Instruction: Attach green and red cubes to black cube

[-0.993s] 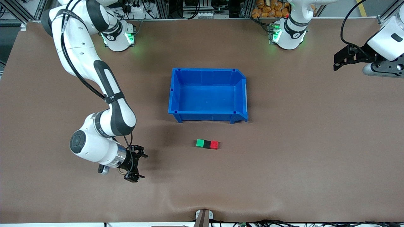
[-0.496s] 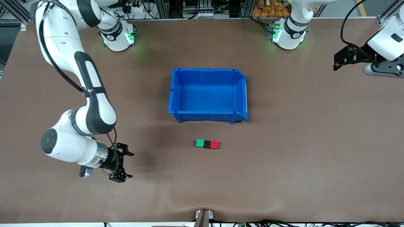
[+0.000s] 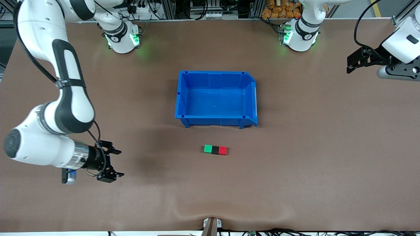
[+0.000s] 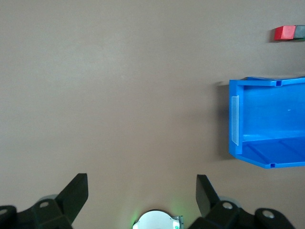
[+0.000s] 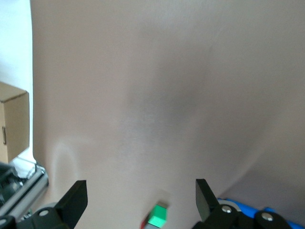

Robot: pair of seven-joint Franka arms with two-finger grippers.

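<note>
The green cube (image 3: 208, 148), black cube (image 3: 215, 149) and red cube (image 3: 222, 150) lie joined in a row on the brown table, nearer the front camera than the blue bin. My right gripper (image 3: 113, 163) is open and empty, well apart from the row, toward the right arm's end of the table. Its wrist view shows the green cube (image 5: 158, 216) between the open fingers, far off. My left gripper (image 3: 352, 64) is open and empty, raised at the left arm's end, waiting. Its wrist view shows the red cube (image 4: 284, 33) and a sliver of the black cube (image 4: 300, 32).
An empty blue bin (image 3: 249, 98) stands mid-table, also in the left wrist view (image 4: 236, 119). A cardboard box (image 5: 13, 126) and a metal frame (image 5: 24, 191) show off the table's edge in the right wrist view.
My right arm has swung away from the cube row toward the right arm's end of the table, gripper still open. The cubes and left arm have not moved.
</note>
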